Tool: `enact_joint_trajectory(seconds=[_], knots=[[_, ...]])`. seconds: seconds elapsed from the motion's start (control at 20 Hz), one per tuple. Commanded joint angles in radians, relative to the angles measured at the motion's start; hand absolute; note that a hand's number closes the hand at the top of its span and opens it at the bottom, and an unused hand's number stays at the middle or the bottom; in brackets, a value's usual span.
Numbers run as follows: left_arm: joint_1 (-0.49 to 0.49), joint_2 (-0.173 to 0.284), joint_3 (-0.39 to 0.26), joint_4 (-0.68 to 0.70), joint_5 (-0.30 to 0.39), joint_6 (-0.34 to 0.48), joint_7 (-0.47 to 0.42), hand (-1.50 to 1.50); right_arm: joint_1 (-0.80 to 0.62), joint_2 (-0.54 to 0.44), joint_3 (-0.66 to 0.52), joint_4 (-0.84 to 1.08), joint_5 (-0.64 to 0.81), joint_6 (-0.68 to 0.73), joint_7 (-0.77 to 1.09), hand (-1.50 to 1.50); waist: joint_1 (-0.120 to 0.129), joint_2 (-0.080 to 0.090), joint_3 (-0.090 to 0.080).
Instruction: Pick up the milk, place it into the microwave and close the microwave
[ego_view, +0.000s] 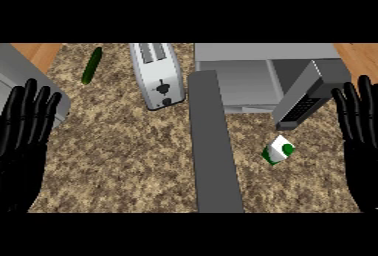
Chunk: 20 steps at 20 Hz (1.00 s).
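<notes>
Milk (278, 150) lies untouched between flat, spread left robot hand (23, 130) and right robot hand (359, 125), seemingly tilted.

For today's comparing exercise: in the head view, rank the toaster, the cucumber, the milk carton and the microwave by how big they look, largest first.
1. Microwave
2. Toaster
3. Cucumber and milk carton: unsure. The cucumber is longer but thin, the carton shorter but wider.

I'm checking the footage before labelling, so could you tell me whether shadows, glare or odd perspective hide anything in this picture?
Head view: light is flat and even, no glare, barely any shadow; the milk reads clearly on the counter. The steep angle stretches the microwave and its open door. Left hand and right hand are cut by the edges.
</notes>
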Motion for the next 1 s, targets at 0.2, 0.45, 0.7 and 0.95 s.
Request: enact_joint_trajectory(seconds=[0.2, 0.45, 0.7, 0.95], knots=[[-0.003, -0.034, -0.053, 0.110, -0.089, -0.002, -0.165, -1.50, 0.182, -0.096, -0.101, -0.019, -0.197, 0.219, -0.149, -1.50, 0.015, 0.036, 0.001], [0.049, -0.099, -0.138, 0.150, 0.017, 0.055, -0.066, -1.50, 0.198, -0.103, -0.061, 0.059, -0.250, 0.282, -0.062, -1.50, 0.022, 0.036, 0.000], [0.091, -0.101, -0.296, 0.198, -0.050, 0.183, -0.165, -1.50, 0.369, -0.152, -0.167, 0.028, -0.349, 0.422, -0.155, -1.50, 0.018, 0.035, 0.001], [0.180, -0.101, -0.391, 0.166, -0.056, 0.226, -0.208, -1.50, 0.391, -0.100, -0.154, 0.177, -0.208, 0.449, -0.294, -1.50, 0.027, 0.035, 0.001]])
